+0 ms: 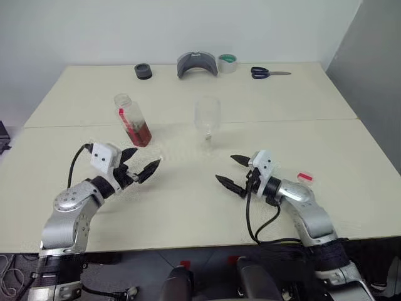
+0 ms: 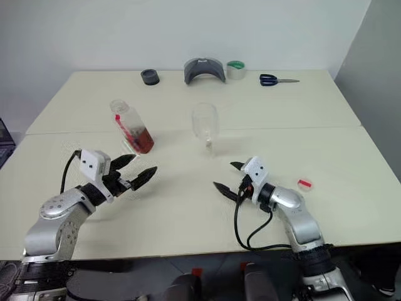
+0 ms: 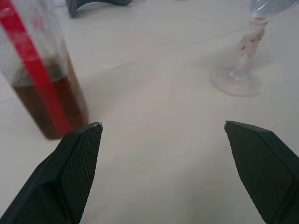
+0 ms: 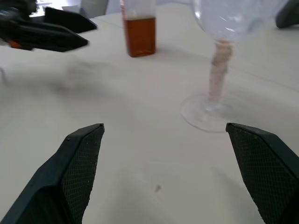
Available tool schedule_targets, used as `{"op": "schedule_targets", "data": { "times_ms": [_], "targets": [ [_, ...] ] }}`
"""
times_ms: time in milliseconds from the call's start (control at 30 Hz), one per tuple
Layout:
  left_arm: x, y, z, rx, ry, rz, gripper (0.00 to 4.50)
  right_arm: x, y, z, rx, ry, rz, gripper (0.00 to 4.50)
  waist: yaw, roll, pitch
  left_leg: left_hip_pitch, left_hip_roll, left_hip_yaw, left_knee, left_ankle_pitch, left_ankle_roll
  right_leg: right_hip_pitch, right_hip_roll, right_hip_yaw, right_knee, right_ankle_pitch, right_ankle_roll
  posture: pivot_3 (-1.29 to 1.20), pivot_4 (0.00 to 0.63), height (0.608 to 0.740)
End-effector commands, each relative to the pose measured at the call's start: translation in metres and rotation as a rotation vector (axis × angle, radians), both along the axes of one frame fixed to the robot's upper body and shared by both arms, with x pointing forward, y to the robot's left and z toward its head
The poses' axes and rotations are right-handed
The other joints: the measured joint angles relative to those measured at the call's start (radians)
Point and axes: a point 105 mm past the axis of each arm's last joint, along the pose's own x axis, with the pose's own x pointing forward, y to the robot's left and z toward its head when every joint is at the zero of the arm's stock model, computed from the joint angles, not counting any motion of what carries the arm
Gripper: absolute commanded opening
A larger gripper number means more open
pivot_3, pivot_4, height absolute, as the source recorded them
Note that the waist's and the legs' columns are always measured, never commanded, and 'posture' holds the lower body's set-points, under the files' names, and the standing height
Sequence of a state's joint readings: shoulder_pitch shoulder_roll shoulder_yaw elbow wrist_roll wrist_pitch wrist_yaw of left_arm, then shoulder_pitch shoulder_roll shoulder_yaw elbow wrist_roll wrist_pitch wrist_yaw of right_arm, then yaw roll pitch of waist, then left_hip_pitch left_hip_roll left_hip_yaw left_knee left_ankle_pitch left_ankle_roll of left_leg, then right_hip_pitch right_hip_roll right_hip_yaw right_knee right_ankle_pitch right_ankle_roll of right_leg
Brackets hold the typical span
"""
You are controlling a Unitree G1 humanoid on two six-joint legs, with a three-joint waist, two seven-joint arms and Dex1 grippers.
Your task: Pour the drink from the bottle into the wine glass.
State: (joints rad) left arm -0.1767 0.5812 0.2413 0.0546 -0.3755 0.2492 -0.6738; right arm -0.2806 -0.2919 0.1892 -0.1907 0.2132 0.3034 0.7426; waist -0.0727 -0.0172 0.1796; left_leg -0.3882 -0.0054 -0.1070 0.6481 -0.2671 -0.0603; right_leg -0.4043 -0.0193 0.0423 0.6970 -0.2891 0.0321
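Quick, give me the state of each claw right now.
Left claw: open, holding nothing, short of the bottle.
Right claw: open, holding nothing, short of the wine glass.

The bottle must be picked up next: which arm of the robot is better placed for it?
Probably the left. The left claw is open, just in front of the bottle; the right claw is open nearer the wine glass.
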Motion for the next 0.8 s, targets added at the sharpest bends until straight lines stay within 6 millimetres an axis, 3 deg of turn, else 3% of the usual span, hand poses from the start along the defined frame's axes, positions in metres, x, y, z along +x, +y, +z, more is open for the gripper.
{"op": "schedule_targets", "data": {
  "times_ms": [33,333,800],
  "targets": [
    [0.013,0.013,0.009,0.015,-0.073,0.058,4.5,-0.016,0.008,0.019,0.007,-0.062,0.05,4.44,0.011,0.0,0.0,0.0,0.0,0.0,0.0,0.0,0.0,0.0,0.0,0.0,0.0,0.0,0.0,0.0,0.15,0.74],
    [0.046,0.025,0.017,0.036,-0.11,0.095,4.5,-0.027,0.025,0.03,0.026,-0.062,0.093,4.44,0.022,-0.001,-0.001,-0.001,-0.001,0.0,0.0,0.0,0.0,0.0,-0.001,-0.001,-0.001,0.0,0.0,0.0,0.15,0.74],
    [0.079,0.013,0.04,0.052,-0.148,0.093,4.5,-0.022,0.026,0.033,0.024,-0.066,0.094,4.44,0.019,-0.002,-0.001,-0.001,-0.001,0.0,0.0,0.0,0.0,0.0,0.0,-0.001,-0.001,0.0,0.0,0.0,0.15,0.74]
  ]
}}
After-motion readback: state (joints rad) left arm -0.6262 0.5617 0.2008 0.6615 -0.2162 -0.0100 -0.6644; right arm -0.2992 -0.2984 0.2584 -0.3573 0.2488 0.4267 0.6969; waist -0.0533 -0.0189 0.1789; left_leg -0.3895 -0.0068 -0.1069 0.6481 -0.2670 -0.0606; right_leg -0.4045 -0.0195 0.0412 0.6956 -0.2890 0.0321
